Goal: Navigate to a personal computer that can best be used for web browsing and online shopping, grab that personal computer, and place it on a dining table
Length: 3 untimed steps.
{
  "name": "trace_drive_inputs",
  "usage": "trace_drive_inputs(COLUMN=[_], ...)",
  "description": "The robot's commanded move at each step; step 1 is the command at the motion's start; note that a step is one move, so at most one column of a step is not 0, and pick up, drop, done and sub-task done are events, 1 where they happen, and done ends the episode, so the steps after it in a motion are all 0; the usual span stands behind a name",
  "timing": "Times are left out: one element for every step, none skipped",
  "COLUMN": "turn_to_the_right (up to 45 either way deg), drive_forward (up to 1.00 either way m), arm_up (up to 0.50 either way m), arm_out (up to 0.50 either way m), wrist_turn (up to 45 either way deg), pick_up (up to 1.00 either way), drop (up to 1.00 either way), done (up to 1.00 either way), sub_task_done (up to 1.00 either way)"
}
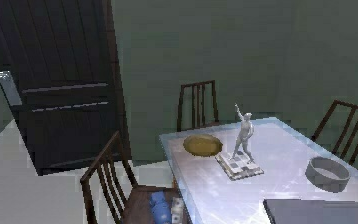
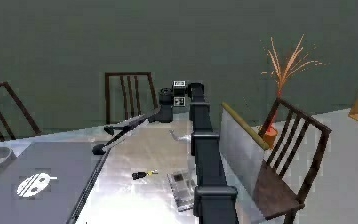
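Observation:
A closed grey laptop (image 2: 42, 180) with a pale round mark on its lid lies on the pale dining table (image 2: 147, 158) at the arm side view's lower left. Its dark edge (image 1: 317, 212) also shows at the forward view's bottom right, on the same table (image 1: 287, 185). The arm rises from the bottom edge, and the gripper (image 2: 100, 139) reaches left over the tabletop with its thin fingers ending near the laptop's far corner. I cannot tell whether it holds anything.
On the table stand a yellow bowl (image 1: 202, 146), a white statue (image 1: 243, 140) and a grey bowl (image 1: 327, 172). Keys (image 2: 139, 175) and a small flat item (image 2: 182, 186) lie by the arm. Wooden chairs (image 1: 112, 185) (image 2: 287, 150) ring the table. A dark door (image 1: 57, 80) and a potted plant (image 2: 285, 70) stand nearby.

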Motion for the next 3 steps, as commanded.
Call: trace_drive_inputs(turn_to_the_right=[0.0,0.0,0.0], drive_forward=[0.00,0.00,0.00], arm_up=[-0.32,0.00,0.10], arm_out=[0.00,0.00,0.00], wrist_turn=[0.0,0.0,0.0], pick_up=[0.00,0.00,0.00], drop=[0.00,1.00,0.00], done=[0.00,0.00,0.00], sub_task_done=[0.00,0.00,0.00])
